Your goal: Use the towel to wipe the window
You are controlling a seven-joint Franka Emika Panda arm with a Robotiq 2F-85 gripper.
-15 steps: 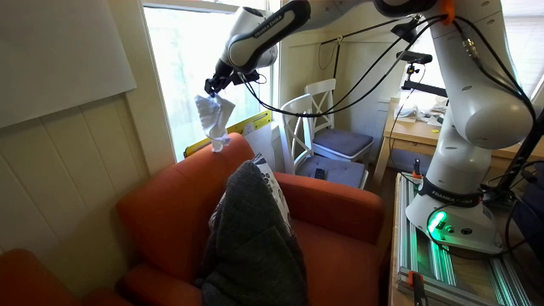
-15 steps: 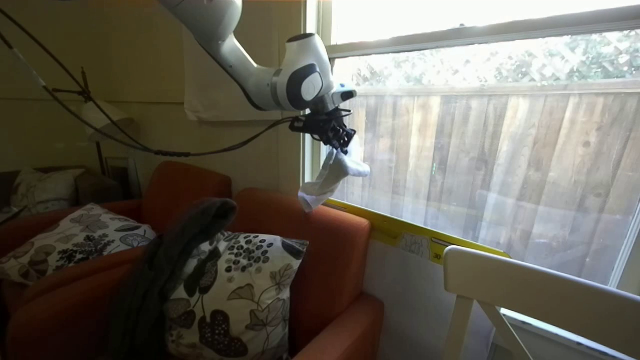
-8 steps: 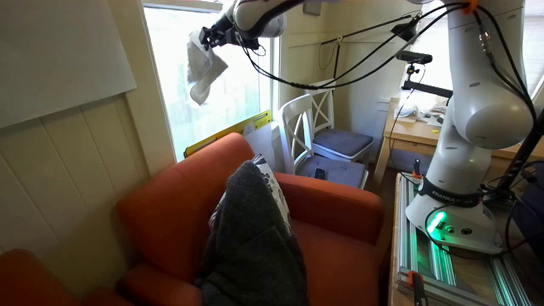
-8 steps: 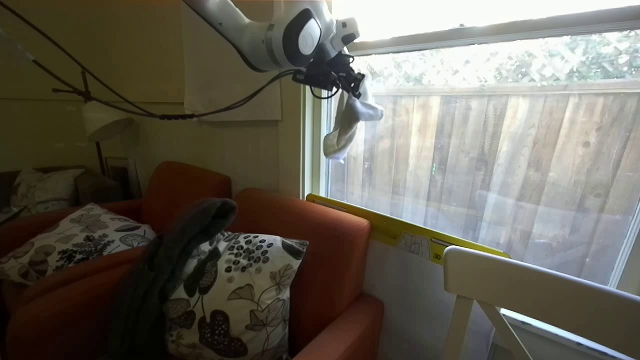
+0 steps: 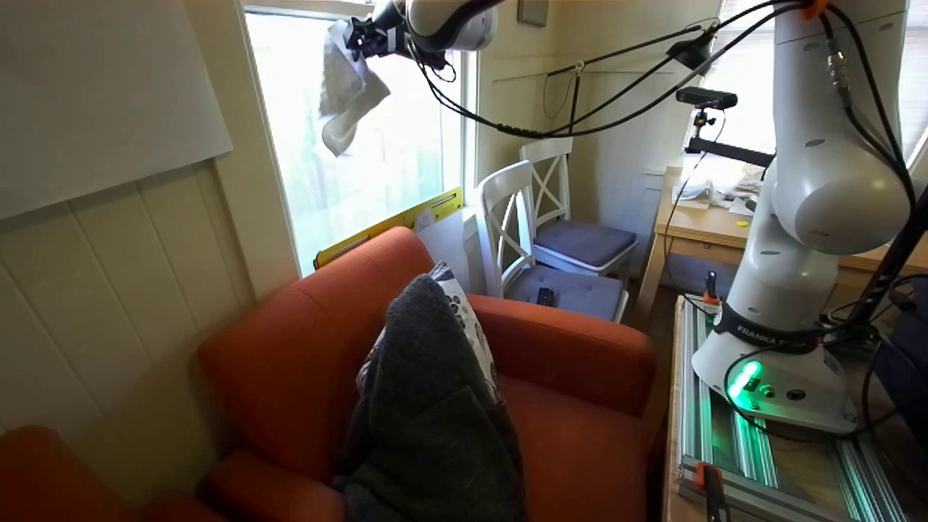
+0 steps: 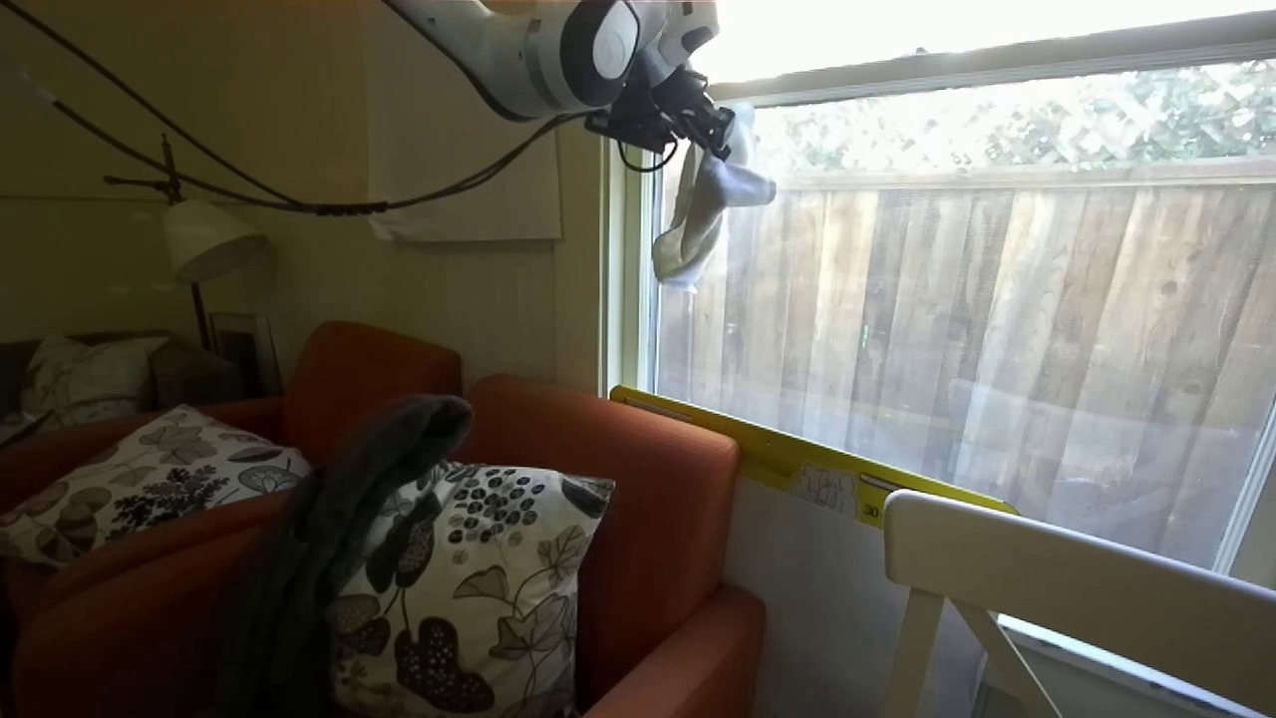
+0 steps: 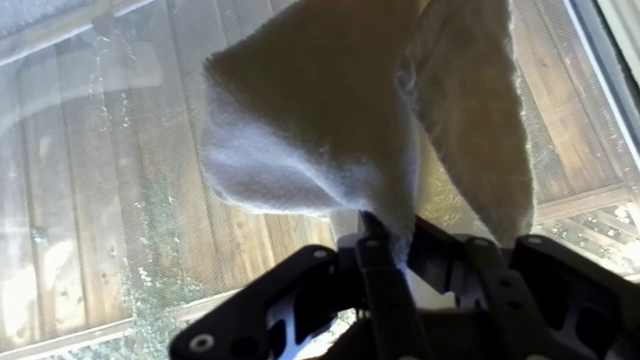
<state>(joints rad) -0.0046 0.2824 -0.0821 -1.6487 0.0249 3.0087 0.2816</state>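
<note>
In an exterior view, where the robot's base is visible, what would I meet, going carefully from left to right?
White sheet on the wall → towel → two white chairs → robot's base.

The white arm has black cables, a dark FRANKA band, a green light and black gripper.

In an exterior view the arm rises from its base, where a green light glows, and runs out past the top edge. The wrist sits high in both exterior views; the gripper slants downward in an exterior view. Its fingers are pinched close together, though their tips are partly covered and how firmly they press is hard to tell.
</note>
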